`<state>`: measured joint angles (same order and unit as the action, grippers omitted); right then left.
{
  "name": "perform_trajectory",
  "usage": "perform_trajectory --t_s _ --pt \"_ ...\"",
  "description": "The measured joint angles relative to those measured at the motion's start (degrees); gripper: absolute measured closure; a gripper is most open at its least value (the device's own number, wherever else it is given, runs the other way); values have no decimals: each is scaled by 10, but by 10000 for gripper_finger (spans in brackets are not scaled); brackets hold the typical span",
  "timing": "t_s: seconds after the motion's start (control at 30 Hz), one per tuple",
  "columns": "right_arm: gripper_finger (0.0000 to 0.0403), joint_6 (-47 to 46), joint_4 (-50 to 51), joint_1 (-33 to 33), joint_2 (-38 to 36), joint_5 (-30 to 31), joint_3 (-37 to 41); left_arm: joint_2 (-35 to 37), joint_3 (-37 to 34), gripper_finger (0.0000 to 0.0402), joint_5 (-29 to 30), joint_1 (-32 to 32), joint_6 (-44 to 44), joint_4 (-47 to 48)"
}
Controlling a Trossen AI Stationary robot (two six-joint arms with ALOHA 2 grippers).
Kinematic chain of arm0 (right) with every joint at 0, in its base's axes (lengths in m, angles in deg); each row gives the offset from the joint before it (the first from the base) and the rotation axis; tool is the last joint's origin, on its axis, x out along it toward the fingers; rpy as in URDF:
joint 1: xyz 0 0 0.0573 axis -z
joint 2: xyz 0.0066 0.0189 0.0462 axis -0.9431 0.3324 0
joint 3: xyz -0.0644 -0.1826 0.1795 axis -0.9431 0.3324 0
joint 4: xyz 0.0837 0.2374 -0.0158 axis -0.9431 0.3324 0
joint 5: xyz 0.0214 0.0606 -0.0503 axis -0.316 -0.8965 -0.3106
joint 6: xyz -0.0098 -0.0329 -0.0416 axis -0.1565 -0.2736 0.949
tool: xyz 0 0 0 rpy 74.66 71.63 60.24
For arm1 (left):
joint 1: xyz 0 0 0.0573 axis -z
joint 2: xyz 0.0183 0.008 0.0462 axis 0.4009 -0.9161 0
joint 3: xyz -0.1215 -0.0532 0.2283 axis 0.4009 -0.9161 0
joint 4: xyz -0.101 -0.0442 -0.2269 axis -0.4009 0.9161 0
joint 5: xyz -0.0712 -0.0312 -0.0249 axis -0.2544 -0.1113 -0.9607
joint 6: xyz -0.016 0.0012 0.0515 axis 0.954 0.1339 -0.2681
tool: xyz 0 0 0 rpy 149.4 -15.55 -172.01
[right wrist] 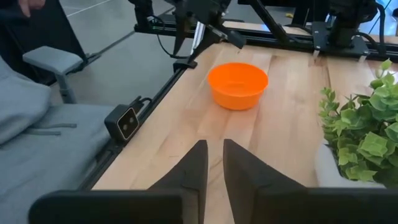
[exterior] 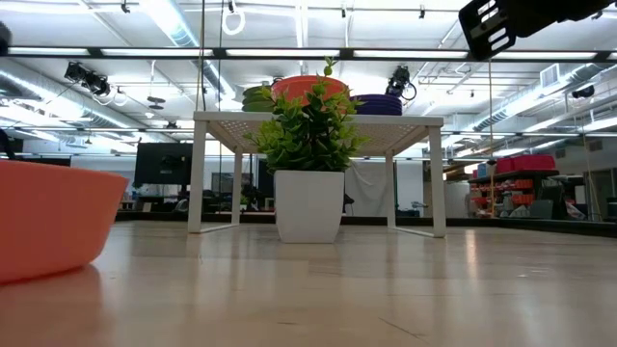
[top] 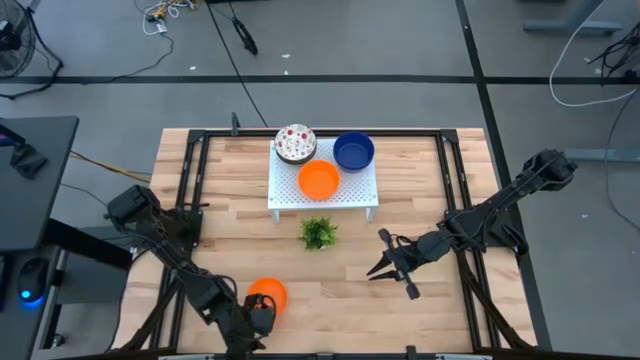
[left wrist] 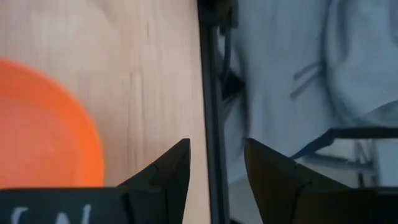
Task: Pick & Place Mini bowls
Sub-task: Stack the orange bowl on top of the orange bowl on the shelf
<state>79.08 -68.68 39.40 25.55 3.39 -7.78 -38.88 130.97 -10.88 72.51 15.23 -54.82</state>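
Three mini bowls sit on top of the white rack [top: 322, 190]: a speckled one [top: 295, 143], a blue one [top: 353, 151] and an orange one [top: 319, 180]. Another orange bowl [top: 267, 296] [right wrist: 237, 84] stands base down on the table near its near edge. My left gripper [top: 258, 318] [left wrist: 216, 163] is open just beside that bowl [left wrist: 43, 130], over the table's edge rail, touching nothing. My right gripper [top: 385, 262] [right wrist: 213, 149] hovers above the table right of the plant, its fingers a narrow gap apart and holding nothing.
A small green plant in a white pot [top: 318, 233] [exterior: 308, 183] stands in front of the rack [exterior: 318, 120]. A black frame rail [left wrist: 211, 93] runs along the table's edge. Bare wood lies between the plant and the near edge. A grey padded seat [right wrist: 37, 124] is beside the table.
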Motion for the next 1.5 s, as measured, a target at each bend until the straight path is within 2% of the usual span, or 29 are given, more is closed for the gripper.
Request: perform_trajectory --t_s 0.13,0.27,0.57,0.7,0.87,1.23,1.37,1.5 --pt "351 -1 1 0 0 0 0 -1 0 247 -2 -8 5 -24" --pt "351 -1 4 0 0 0 0 -1 0 242 31 -18 -15 -5" --pt "351 -1 6 0 0 0 0 -1 0 166 5 -32 -42 111" --pt "351 -1 5 0 0 0 0 -3 0 164 38 -27 -62 134" --pt "351 -1 7 0 0 0 0 -3 0 192 90 -20 -88 142" --pt "351 -16 17 0 0 0 0 -30 0 273 77 -20 -90 141" --pt "351 -16 18 0 0 0 0 -30 0 293 94 -20 -90 139" --pt "351 -16 19 0 0 0 0 -30 0 336 99 -20 -93 140"
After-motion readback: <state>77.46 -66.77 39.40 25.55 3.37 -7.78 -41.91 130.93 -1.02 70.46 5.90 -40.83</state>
